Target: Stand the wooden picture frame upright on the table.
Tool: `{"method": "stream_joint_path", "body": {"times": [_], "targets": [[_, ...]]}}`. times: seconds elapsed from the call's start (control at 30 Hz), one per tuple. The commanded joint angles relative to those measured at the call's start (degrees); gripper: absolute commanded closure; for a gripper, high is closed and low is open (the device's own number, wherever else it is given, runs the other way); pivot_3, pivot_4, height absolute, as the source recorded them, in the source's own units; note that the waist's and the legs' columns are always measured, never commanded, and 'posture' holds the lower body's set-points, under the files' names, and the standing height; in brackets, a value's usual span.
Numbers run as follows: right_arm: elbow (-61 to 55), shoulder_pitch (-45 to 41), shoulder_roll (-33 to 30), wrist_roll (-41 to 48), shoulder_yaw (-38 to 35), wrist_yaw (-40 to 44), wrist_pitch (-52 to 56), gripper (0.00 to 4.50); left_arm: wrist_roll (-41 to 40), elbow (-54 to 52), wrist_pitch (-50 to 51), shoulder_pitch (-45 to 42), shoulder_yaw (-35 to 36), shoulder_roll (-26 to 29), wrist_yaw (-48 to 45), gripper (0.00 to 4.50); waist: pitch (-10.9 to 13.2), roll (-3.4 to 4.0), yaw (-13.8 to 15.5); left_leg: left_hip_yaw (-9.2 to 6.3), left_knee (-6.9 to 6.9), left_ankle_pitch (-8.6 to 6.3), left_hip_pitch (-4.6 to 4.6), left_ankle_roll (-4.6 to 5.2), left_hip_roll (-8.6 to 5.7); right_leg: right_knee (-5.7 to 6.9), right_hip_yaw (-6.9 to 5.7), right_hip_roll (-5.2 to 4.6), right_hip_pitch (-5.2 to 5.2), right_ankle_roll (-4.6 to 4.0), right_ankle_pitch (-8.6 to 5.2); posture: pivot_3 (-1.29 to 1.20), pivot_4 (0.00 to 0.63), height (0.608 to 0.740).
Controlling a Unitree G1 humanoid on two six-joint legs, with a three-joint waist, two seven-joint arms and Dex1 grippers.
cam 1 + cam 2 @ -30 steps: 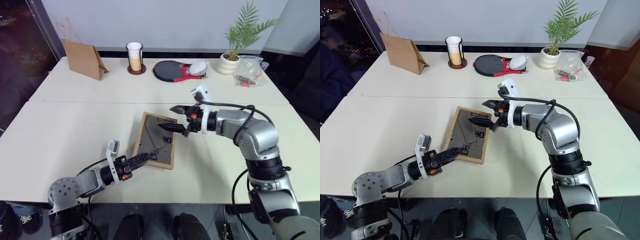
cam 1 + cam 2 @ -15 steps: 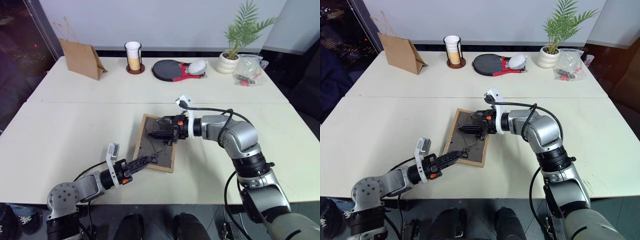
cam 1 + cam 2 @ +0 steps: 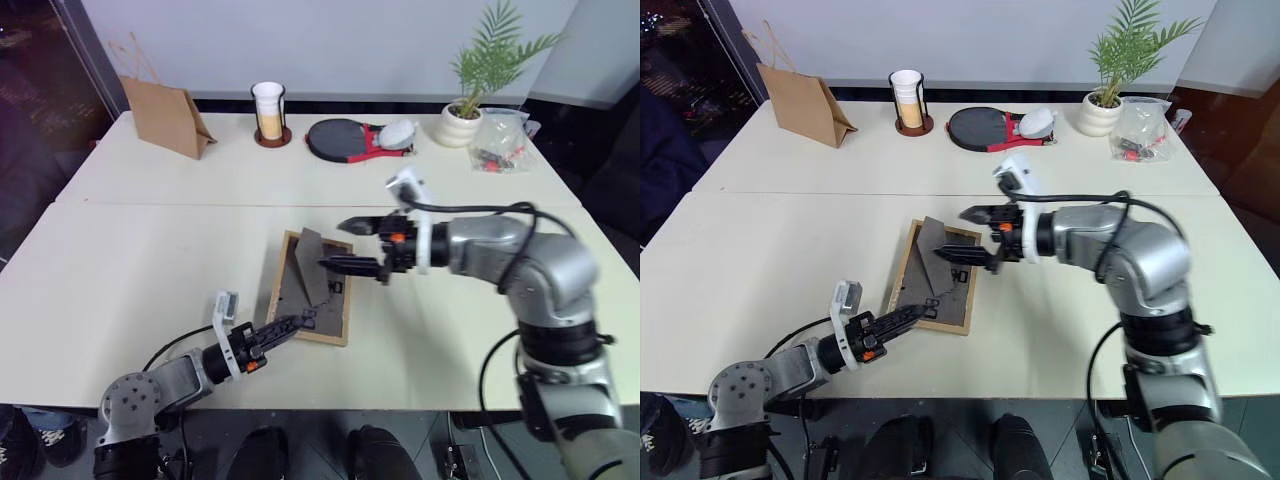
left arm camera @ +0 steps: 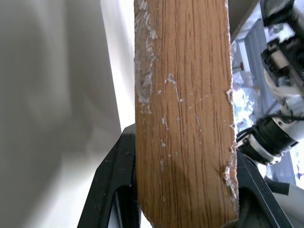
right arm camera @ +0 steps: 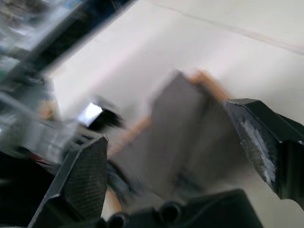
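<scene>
Frame [image 3: 312, 288] lying back-up on table [image 3: 120, 250], near front edge. My left gripper [image 3: 290, 324] pinching its near rail, pinning it down. My right gripper [image 3: 350, 246] spread wide, hovering beside raised easel [image 3: 308, 262], holding nothing; easel lifted for propping frame upright.

Left tool [image 3: 285, 327] clamped low; right tool [image 3: 352, 246] gapes, raised.

Both arms silver-grey metal with rounded joint housings and black cables looped along them; each wrist carries a white camera block and small orange accents, ending in the left gripper [image 3: 283, 327] and right gripper [image 3: 345, 245], each with two slim black fingers with textured pads.
</scene>
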Motion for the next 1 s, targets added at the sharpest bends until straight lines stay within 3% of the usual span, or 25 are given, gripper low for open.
{"method": "stream_joint_path", "body": {"times": [0.03, 0.1, 0.23, 0.3, 0.37, 0.53, 0.6, 0.73, 0.77, 0.87, 0.93, 1.0], "targets": [[-2.5, 3.5, -5.4, -6.1, 2.8, 0.5, -8.4, 0.04, -1.9, 0.3, -1.5, -0.7, 0.0, 1.1, -3.2, 3.39, 0.0, 0.0, -0.2, 0.0, -0.01, 0.0, 0.0, 0.0, 0.0, -0.04, 0.0, 0.0, 0.01, 0.0, 0.0, 0.0, 0.15, 0.74], [-1.4, 5.2, -6.2, -10.5, 1.9, 0.6, -19.5, 0.04, -2.1, 1.1, -1.7, -1.0, 0.1, 1.7, -3.7, 3.39, 0.0, 0.04, -0.5, 0.04, -0.03, 0.0, -0.02, 0.0, 0.0, -0.05, 0.02, 0.0, -0.02, 0.0, 0.0, 0.0, 0.15, 0.74], [8.6, 9.0, -11.2, -33.4, 9.8, -4.8, -55.3, 0.04, -4.0, 1.3, -1.0, -1.4, 0.6, 2.3, -4.1, 3.39, 0.0, 0.09, -0.1, 0.05, 0.0, 0.01, -0.02, 0.01, 0.01, 0.0, -0.01, 0.07, -0.03, 0.0, 0.0, 0.0, 0.15, 0.74], [14.3, 9.2, -10.6, -41.8, 12.0, -10.4, -71.6, 0.04, -4.8, 1.3, -0.8, -1.1, 0.7, 2.5, -4.3, 3.39, 0.0, 0.07, 0.0, 0.08, 0.06, 0.01, -0.01, 0.02, -0.02, -0.05, -0.01, 0.09, 0.04, 0.01, 0.0, 0.0, 0.15, 0.74], [18.5, 9.3, -8.2, -43.9, 12.6, -12.6, -79.6, 0.04, -5.1, 1.0, -1.0, -0.7, 0.4, 2.7, -4.6, 3.39, 0.0, 0.06, -0.2, 0.13, 0.12, 0.02, -0.01, 0.03, -0.05, -0.05, 0.01, 0.09, 0.07, 0.02, 0.01, 0.0, 0.15, 0.74], [17.2, 8.8, -0.9, -31.4, 9.1, -6.1, -67.4, 0.04, -3.7, 0.9, -1.7, -0.2, -0.4, 3.7, -5.8, 3.39, 0.0, 0.05, 0.0, 0.1, 0.2, 0.04, 0.07, 0.03, -0.01, 0.18, 0.0, 0.19, 0.1, 0.25, 0.12, 0.0, 0.15, 0.74], [14.5, 6.9, 0.1, -22.0, 6.2, -2.7, -53.9, 0.04, -2.5, 1.7, -2.3, 0.0, -1.0, 4.4, -7.2, 3.39, 0.0, 0.06, 0.0, 0.08, 0.25, 0.05, 0.09, 0.03, -0.01, 0.22, -0.01, 0.18, 0.14, 0.25, 0.12, 0.0, 0.15, 0.74], [9.4, 2.9, 0.8, 8.3, -2.2, 1.3, -20.0, 0.04, 0.1, 3.2, -4.1, 1.0, -2.8, 5.9, -10.8, 3.39, 0.0, 0.06, 0.0, 0.01, 0.3, 0.04, 0.15, 0.04, 0.0, 0.22, -0.06, 0.11, 0.25, 0.14, 0.06, 0.0, 0.15, 0.74], [9.3, 2.3, 1.3, 9.4, -2.6, 1.4, -18.4, 0.04, 0.4, 3.4, -4.4, 1.1, -3.0, 6.1, -11.4, 3.39, 0.0, 0.06, 0.0, -0.02, 0.27, 0.04, 0.15, 0.04, 0.02, 0.21, -0.07, 0.09, 0.24, 0.06, 0.02, 0.0, 0.15, 0.74], [7.5, 3.5, 0.0, 2.0, 0.6, 4.7, -27.0, 0.04, 0.6, 3.9, -4.8, 1.1, -3.3, 6.3, -12.5, 3.39, 0.0, 0.07, 0.0, -0.07, 0.09, 0.03, 0.16, 0.02, 0.05, 0.15, -0.12, 0.08, 0.2, 0.03, 0.0, 0.0, 0.15, 0.74], [12.6, 4.7, -4.6, -18.4, 9.0, 4.2, -49.3, 0.04, -0.3, 4.7, -4.6, 0.8, -2.7, 6.3, -12.7, 3.39, 0.0, 0.08, 0.0, -0.07, 0.04, 0.02, 0.14, 0.02, 0.05, 0.15, -0.11, 0.08, 0.14, 0.02, 0.0, 0.0, 0.15, 0.74], [19.0, 5.3, -7.3, -33.0, 14.1, 1.3, -68.7, 0.04, -0.9, 5.4, -4.4, 0.7, -2.2, 6.4, -13.2, 3.39, 0.0, 0.08, 0.0, 0.0, 0.06, 0.02, 0.12, 0.01, 0.01, 0.09, -0.08, 0.07, 0.14, 0.0, -0.01, 0.0, 0.15, 0.74]]}}
